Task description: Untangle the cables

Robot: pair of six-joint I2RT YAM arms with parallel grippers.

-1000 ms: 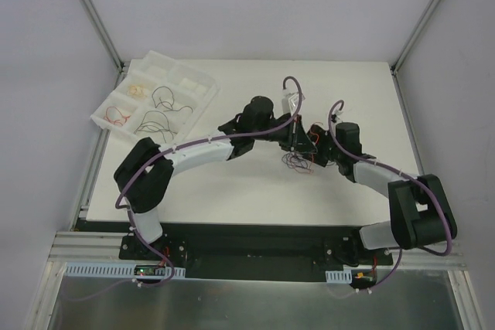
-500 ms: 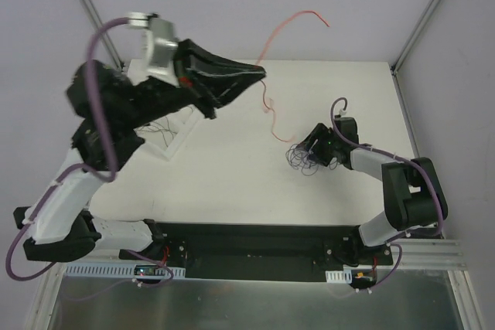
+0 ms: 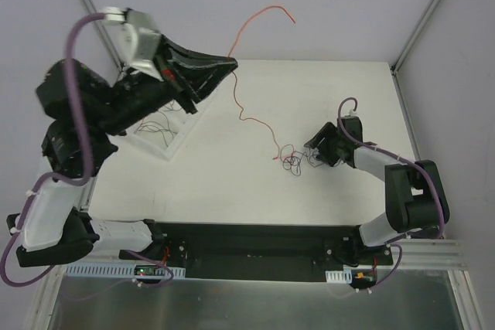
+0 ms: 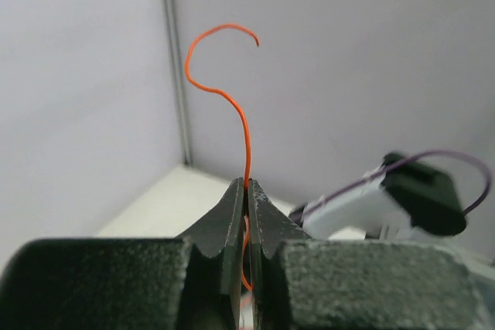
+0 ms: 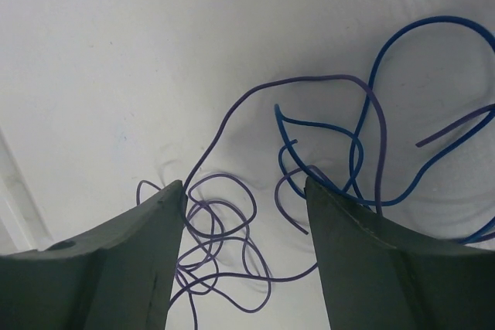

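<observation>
Top view: left arm raised high over the white bench (image 3: 232, 183). The black left end effector (image 3: 230, 61) is pinched fully closed on 1 thin orange wire (image 3: 247, 117). The wire's free end curls up past the tips, and the rest drops to a small tangle of dark thin wires (image 3: 291, 158) on the bench, right of centre. The right end effector (image 3: 311, 152) sits low, just beside the tangle. A white compartment tray (image 3: 174, 144) is at far left, partly hidden by the left arm.

Left wrist: left end effector (image 4: 247, 191) jaws pressed together, orange wire (image 4: 247, 133) clamped between them and sticking up in an S-curve.

Right wrist: right end effector (image 5: 244, 206) spread wide, holding nothing. Looped purple wires (image 5: 216, 241) lie on the bench (image 5: 116, 52) between its 2 fingers (image 5: 147, 253), with blue wires (image 5: 363, 152) reaching in from the right.
</observation>
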